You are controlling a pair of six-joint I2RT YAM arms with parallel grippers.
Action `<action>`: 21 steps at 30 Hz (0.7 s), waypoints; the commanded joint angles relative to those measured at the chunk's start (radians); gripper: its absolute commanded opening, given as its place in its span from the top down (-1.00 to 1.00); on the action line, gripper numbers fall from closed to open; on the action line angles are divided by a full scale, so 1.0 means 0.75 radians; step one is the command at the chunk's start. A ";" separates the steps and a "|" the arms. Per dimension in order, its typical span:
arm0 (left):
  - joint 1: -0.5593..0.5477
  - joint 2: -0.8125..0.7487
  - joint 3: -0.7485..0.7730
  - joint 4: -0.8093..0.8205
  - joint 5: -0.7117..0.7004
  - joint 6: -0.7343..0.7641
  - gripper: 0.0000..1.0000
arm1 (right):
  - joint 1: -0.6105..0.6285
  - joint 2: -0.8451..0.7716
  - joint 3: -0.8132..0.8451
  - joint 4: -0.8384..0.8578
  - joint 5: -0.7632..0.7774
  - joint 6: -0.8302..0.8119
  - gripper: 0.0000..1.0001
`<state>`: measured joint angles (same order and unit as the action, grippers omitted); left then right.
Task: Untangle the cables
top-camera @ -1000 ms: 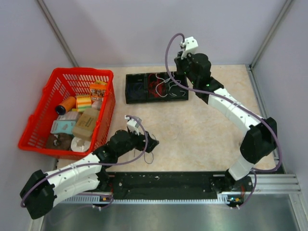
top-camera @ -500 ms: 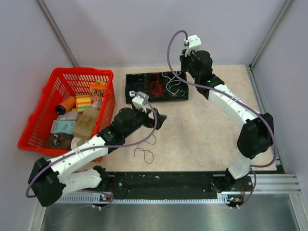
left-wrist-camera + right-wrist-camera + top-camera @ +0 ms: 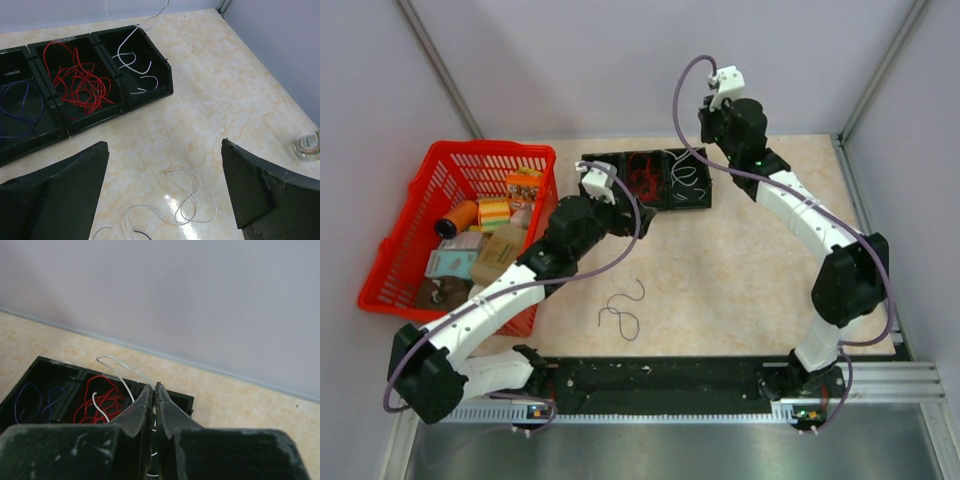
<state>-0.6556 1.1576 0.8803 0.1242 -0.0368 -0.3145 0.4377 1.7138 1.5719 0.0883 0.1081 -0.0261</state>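
Left end effector (image 3: 162, 152) gaped open over loose cables (image 3: 186, 201) on the table (image 3: 230, 80); right end effector (image 3: 154, 388) pinched a white cable (image 3: 125, 368)

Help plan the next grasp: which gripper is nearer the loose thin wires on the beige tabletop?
Left. Left gripper hovers just beyond the loose thin wires; right gripper farther, at the black tray.

Lab: panel-walled test table (image 3: 750, 260)
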 commanded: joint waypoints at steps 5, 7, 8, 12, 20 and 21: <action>0.015 -0.169 0.047 -0.028 0.006 -0.016 -0.95 | -0.011 0.108 -0.046 0.050 0.017 0.027 1.00; 0.017 -0.195 0.056 -0.063 -0.039 -0.012 -0.96 | -0.009 0.116 -0.089 0.056 0.038 0.100 1.00; 0.015 -0.210 0.058 -0.075 -0.065 -0.008 -0.97 | -0.011 0.122 -0.108 0.056 0.032 0.116 1.00; 0.021 -0.232 0.072 -0.108 -0.082 0.012 -0.97 | -0.009 0.157 -0.151 0.011 0.042 0.186 1.00; 0.021 -0.318 0.011 -0.133 -0.074 -0.014 -0.98 | -0.011 0.127 -0.243 -0.048 0.347 0.107 1.00; 0.021 -0.324 0.004 -0.141 -0.074 -0.018 -0.97 | -0.009 0.116 -0.247 -0.042 0.333 0.090 1.00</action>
<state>-0.6441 0.9596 0.8944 0.0132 -0.0792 -0.3157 0.4374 1.8381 1.3869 0.0360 0.2596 0.0856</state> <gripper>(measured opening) 0.987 0.007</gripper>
